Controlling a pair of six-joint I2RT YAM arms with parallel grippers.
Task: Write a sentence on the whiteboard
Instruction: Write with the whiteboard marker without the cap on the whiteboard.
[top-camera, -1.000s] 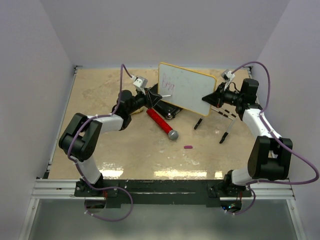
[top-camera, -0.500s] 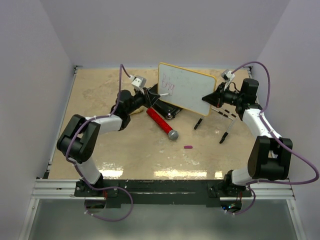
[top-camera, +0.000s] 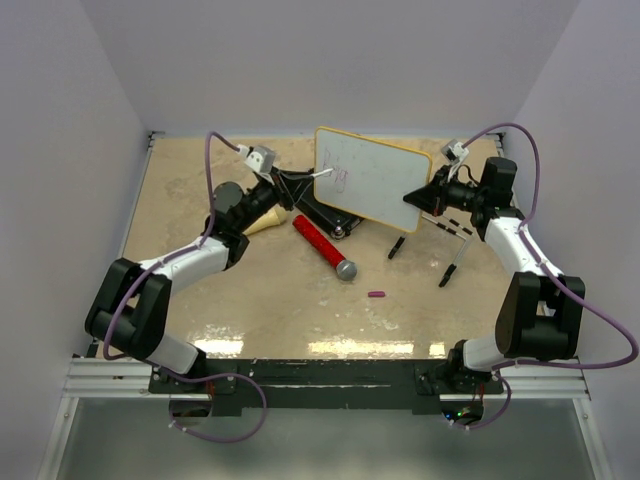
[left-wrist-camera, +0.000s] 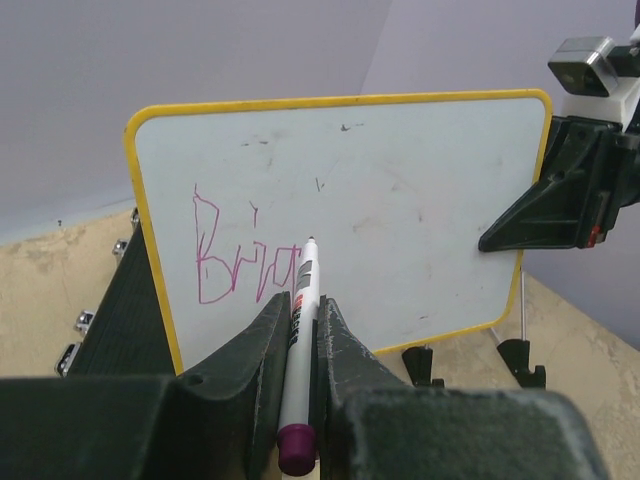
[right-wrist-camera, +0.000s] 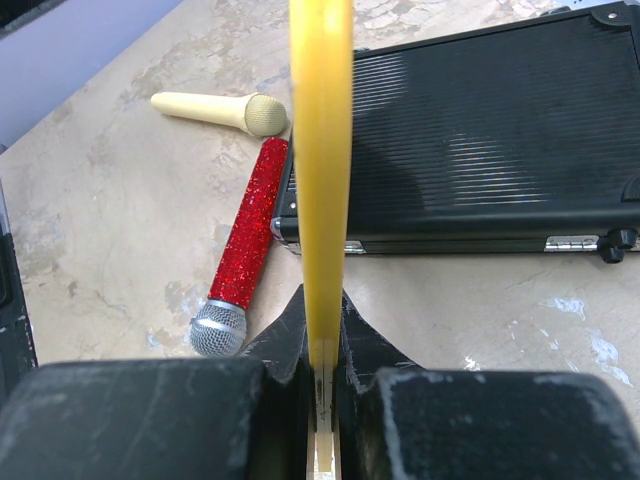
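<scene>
The whiteboard (top-camera: 378, 180) is held tilted above the table, its white face (left-wrist-camera: 400, 190) towards the left wrist camera. My right gripper (top-camera: 420, 195) is shut on its right yellow rim (right-wrist-camera: 320, 150), which runs down between the fingers (right-wrist-camera: 322, 310). My left gripper (left-wrist-camera: 300, 305) is shut on a white marker (left-wrist-camera: 300, 340) with a purple end, in front of the board's left part (top-camera: 300, 184). The marker tip sits at the end of the writing (left-wrist-camera: 240, 262), a few scrawled magenta letters. Whether the tip touches the board I cannot tell.
A black case (top-camera: 330, 216) lies flat behind the board's lower left, also in the right wrist view (right-wrist-camera: 480, 130). A red glitter microphone (top-camera: 322, 246) and a cream microphone (top-camera: 262, 222) lie beside it. A small purple cap (top-camera: 376, 295) and two black clip feet (top-camera: 397, 246) lie on the tabletop.
My left arm's elbow has swung out to the left and its wrist has drawn back left, still holding the marker at the board. The right arm and the board have stayed put.
</scene>
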